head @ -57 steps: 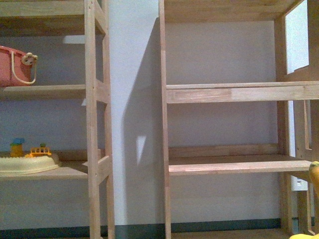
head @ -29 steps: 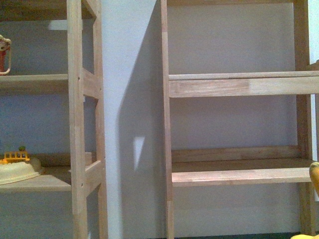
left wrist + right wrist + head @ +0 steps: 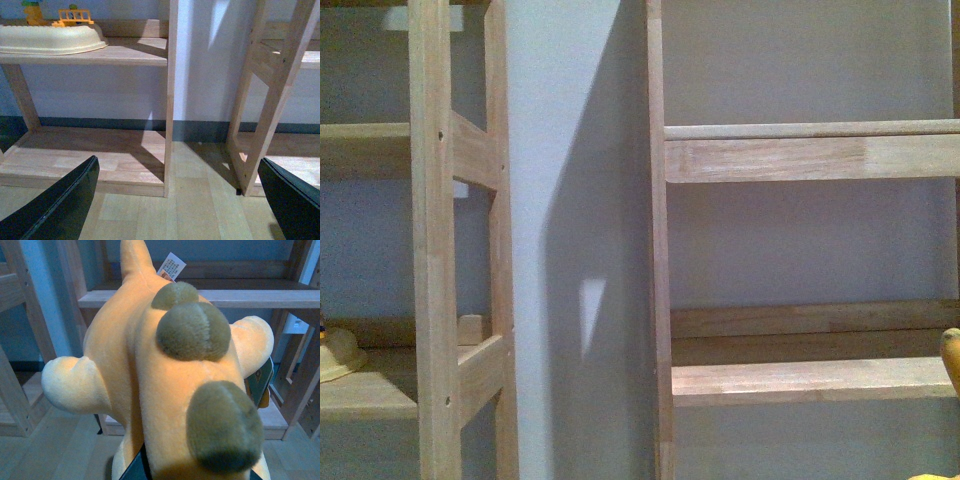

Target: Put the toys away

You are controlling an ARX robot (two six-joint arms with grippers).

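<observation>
At far left we see the left shelf unit (image 3: 432, 250). One of its shelves carries a cream tray (image 3: 50, 40) with small yellow toys (image 3: 75, 16) on it. Our left fingers (image 3: 62, 205) are spread wide above the wooden floor (image 3: 195, 200), with nothing between them. A white wall (image 3: 575, 200) separates this unit from the right shelf unit (image 3: 810, 160). Further right, the plush toy (image 3: 165, 390) is held in the air before that unit, on none of its shelves. Only its orange edge shows at the front view's right border. Our right fingers (image 3: 135, 471) clamp it, mostly hidden behind its body.
</observation>
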